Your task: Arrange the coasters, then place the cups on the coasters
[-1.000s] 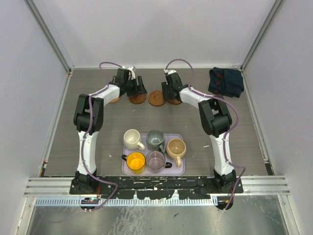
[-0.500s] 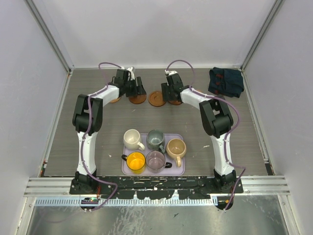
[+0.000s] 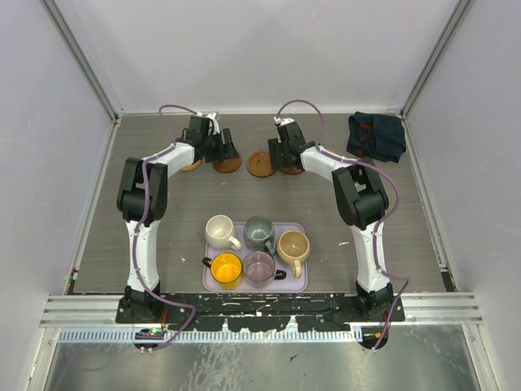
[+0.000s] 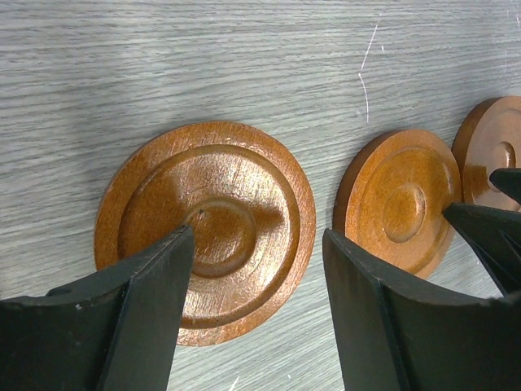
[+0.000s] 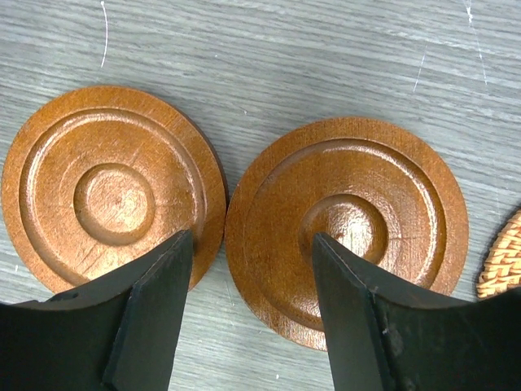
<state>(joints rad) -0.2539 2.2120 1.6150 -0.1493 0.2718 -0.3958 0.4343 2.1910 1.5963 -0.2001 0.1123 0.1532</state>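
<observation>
Several wood-brown coasters lie in a row at the back of the table, among them one (image 3: 228, 164) and another (image 3: 260, 164). My left gripper (image 4: 256, 244) hangs open low over one coaster (image 4: 205, 228), with two more coasters (image 4: 399, 199) to its right. My right gripper (image 5: 251, 240) is open above the gap between two coasters (image 5: 114, 187) (image 5: 346, 220), gripping nothing. The cups stand on the lavender tray (image 3: 298, 282): cream (image 3: 218, 230), grey-green (image 3: 259, 231), tan (image 3: 293, 244), yellow (image 3: 225, 269) and purple glass (image 3: 259, 265).
A dark blue folded cloth (image 3: 376, 136) lies at the back right corner. A woven wicker edge (image 5: 501, 257) shows at the right border of the right wrist view. The right gripper's dark fingers (image 4: 488, 236) reach into the left wrist view. Walls close the table on three sides.
My left gripper has shifted a little to the left along the coaster row. My right gripper's jaws have spread wider; its arm has stayed in place.
</observation>
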